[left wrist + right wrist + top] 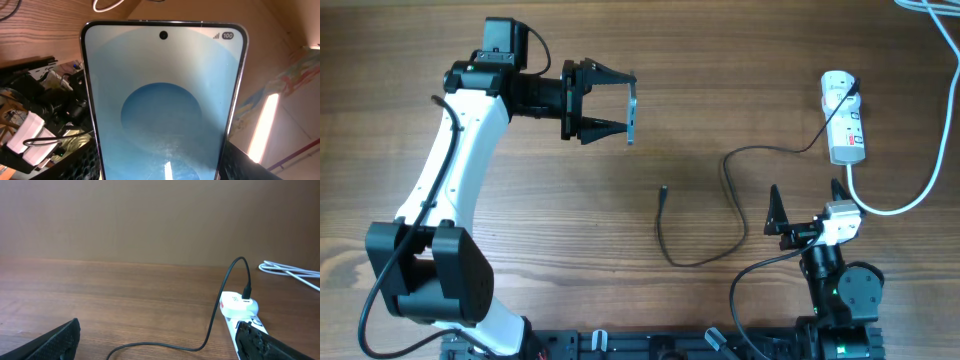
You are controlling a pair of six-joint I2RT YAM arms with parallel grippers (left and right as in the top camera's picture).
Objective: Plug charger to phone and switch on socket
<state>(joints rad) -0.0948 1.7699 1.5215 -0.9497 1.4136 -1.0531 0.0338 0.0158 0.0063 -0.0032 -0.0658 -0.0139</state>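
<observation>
While the left gripper clamps the phone at upper centre of the overhead view, screen pale blue with a darker disc, the right gripper gapes empty, lower right.

A flat white-edged smartphone with pale blue lit screen shows "100" in a battery badge beside signal bars, top right. Red print on the white power strip is unreadable.

Overhead: we look straight down on the whole surface, far off. Left wrist: we look along the jaws, very near, phone between them filling the frame. Right wrist: low, level, facing forward past the jaws toward socket. Overhead shares both.
</observation>
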